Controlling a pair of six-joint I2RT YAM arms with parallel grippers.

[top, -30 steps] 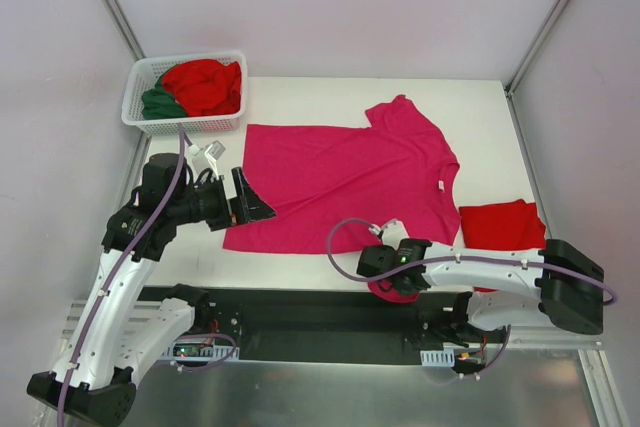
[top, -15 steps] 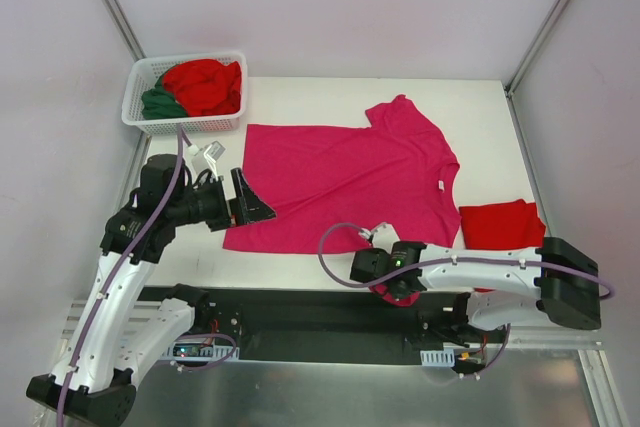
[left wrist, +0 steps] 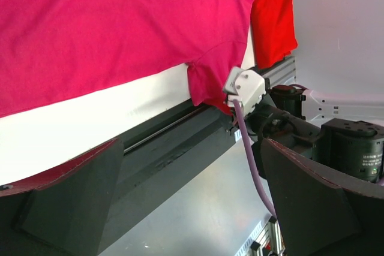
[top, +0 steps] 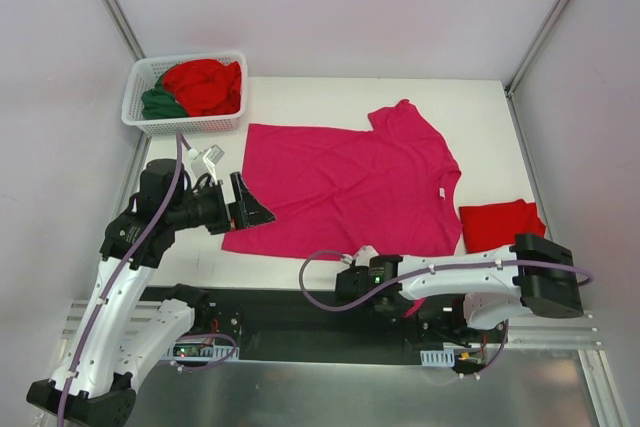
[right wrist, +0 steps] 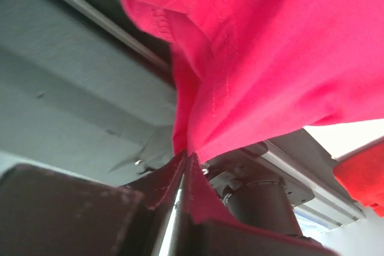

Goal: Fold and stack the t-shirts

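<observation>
**A:** What just changed?

**B:** The right gripper (right wrist: 186,156) has pressed together on the near sleeve (left wrist: 207,85) of the pink shirt (top: 340,182), and it has slid left along the bottom of the frame, pulling the cloth with it

**A:** And the left gripper (top: 250,209)?

**B:** Spread wide over the shirt's lower-left corner, holding nothing

**A:** Meaning?

**B:** The shirt lies flat mid-frame, so I'd say the sleeve fold is starting

The right gripper (right wrist: 183,159) is further left than a second ago, its jaws now pinched onto the near sleeve of the magenta t-shirt (top: 340,182).
</observation>
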